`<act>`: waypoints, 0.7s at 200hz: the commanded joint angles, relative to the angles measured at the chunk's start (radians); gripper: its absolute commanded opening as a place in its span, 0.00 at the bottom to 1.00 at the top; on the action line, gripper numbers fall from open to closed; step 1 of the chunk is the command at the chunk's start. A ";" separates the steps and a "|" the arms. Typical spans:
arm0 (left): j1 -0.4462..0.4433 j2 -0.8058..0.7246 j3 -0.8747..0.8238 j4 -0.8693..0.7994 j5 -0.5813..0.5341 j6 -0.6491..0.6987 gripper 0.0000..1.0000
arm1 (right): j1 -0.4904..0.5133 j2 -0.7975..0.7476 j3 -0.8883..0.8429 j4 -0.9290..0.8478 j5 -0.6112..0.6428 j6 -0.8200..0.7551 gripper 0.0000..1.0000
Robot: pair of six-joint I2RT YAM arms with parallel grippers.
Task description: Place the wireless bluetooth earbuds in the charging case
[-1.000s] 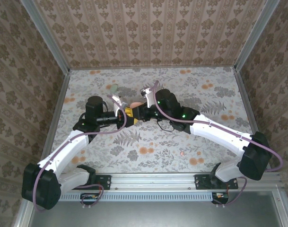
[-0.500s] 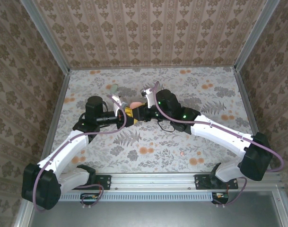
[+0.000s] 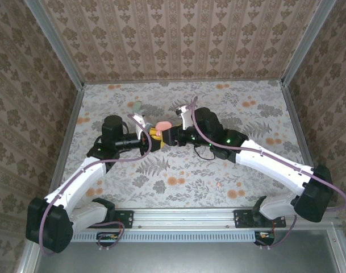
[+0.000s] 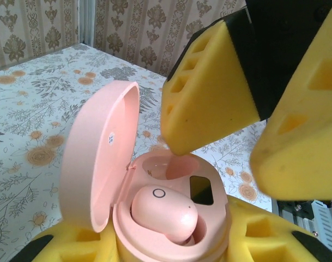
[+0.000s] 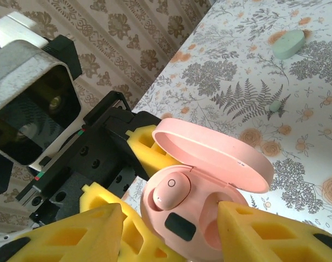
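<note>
The pink charging case stands upright, its lid swung open, and my left gripper is shut on its base with yellow foam fingers. One pink earbud rests in the near socket; the far socket is bare. My right gripper hangs open just over the case, its two fingertips on either side and nothing between them. From that wrist the earbud shows seated beside the dark window. From above, the two grippers meet at the case mid-table.
A mint-green oval case lies closed on the flowered table, with a tiny mint piece near it. A small pale pink piece lies toward the front right. Patterned walls close in three sides.
My right gripper's jaws have spread apart, and that arm has drawn slightly right. The earbud stays in the case. The left arm holds still.
</note>
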 commanded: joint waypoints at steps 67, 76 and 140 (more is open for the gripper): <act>0.023 0.045 0.007 0.094 -0.004 -0.096 0.08 | -0.030 -0.112 0.089 -0.210 -0.004 0.008 0.49; 0.028 0.049 0.005 0.096 -0.005 -0.105 0.08 | -0.047 -0.122 0.093 -0.260 0.023 0.025 0.49; 0.065 0.075 -0.003 0.082 0.000 -0.133 0.07 | -0.283 -0.158 -0.007 -0.718 0.129 0.132 0.46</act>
